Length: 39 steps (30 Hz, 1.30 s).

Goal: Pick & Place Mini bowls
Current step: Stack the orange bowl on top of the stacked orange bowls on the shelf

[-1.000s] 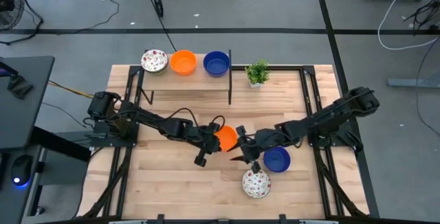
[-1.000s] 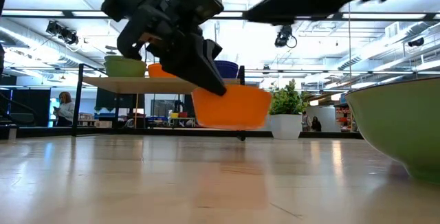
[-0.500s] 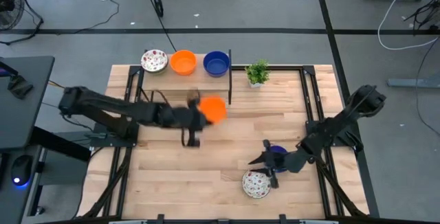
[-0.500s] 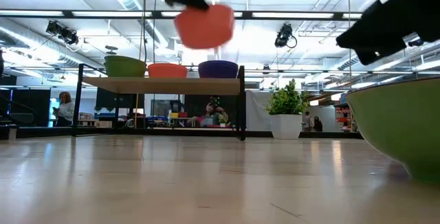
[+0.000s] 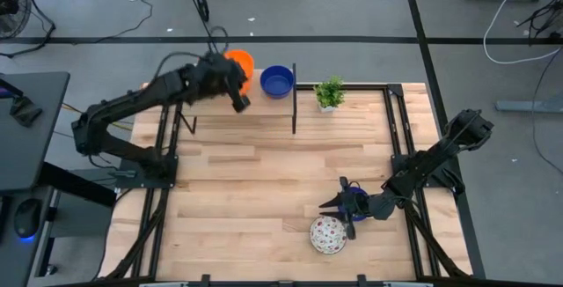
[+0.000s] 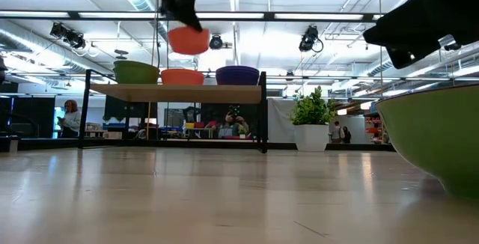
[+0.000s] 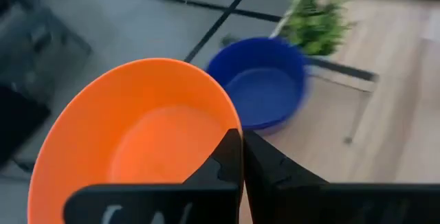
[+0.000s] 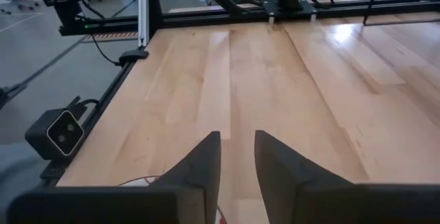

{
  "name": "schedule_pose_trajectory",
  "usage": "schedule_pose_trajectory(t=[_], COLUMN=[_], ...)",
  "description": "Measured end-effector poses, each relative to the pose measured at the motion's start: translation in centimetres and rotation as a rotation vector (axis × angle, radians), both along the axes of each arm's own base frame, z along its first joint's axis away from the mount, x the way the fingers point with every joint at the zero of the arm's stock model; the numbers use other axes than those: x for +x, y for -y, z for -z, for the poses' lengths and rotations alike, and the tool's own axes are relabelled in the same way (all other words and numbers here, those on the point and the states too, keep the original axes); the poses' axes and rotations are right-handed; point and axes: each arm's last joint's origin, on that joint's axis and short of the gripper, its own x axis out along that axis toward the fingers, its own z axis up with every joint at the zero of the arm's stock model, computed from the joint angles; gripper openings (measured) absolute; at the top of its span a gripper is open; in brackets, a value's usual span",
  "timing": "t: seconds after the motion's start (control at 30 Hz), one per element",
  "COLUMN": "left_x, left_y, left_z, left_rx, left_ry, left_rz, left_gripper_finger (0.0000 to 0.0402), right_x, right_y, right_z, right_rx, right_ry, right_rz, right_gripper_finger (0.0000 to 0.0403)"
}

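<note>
My left gripper is shut on an orange mini bowl and holds it above the shelf at the table's far left. In the low view this bowl hangs over a second orange bowl, which stands on the shelf between a green-bottomed bowl and a blue bowl. My right gripper is open, low over the near right of the table beside another blue bowl. A floral bowl rests on the table just nearer. My left gripper pinches the orange bowl's rim between its two fingers. The bowl is lifted clear, its hollow facing up, high above the shelf and its bowls.
A small potted plant stands at the far edge, right of the shelf. The shelf rests on thin dark legs. The middle of the wooden table is bare. People show in the room beyond the far edge in the low view.
My left gripper has carried the orange bowl from low over the table's middle up and toward the far left, to above the shelf. My right gripper has drawn back from the table's middle toward the near right and then stayed beside the blue bowl.
</note>
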Motion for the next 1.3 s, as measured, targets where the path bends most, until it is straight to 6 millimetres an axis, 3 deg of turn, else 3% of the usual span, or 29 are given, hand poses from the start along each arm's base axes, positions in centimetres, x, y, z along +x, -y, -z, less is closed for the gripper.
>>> schedule_pose_trajectory(t=[0.13, 0.33, 0.53, 1.0, 1.17, 1.3], left_x=[-0.9, -1.9, -2.0, -1.5, -0.9, -1.1], left_y=[-2.8, -4.6, -4.8, -4.8, -5.2, -5.1], left_z=[1.3, 3.3, 5.1, 5.9, 7.0, 6.7], left_rx=[-0.084, -0.132, -0.161, -0.206, -0.229, -0.214], left_ry=[0.0, 0.004, -0.009, -0.022, -0.061, -0.063], left_rz=[-0.034, -0.076, -0.075, -0.031, -0.032, -0.017], left_gripper_finger=[0.0004, 0.0008, 0.0006, 0.0029, 0.0082, 0.0141], right_x=[0.0, 0.0, 0.0, 0.0, 0.1, 0.1], right_y=[0.0, 0.0, 0.0, -0.1, -0.1, -0.1], right_z=[0.0, 0.0, 0.0, -0.1, -0.2, -0.2], right_rx=[0.002, -0.001, -0.004, 0.003, 0.011, 0.04], right_ry=[-0.002, -0.001, -0.001, 0.008, 0.012, 0.012], right_rz=[-0.007, -0.01, -0.011, -0.012, -0.02, -0.015], right_gripper_finger=[0.0091, 0.0091, 0.0091, 0.0091, 0.0091, 0.0091])
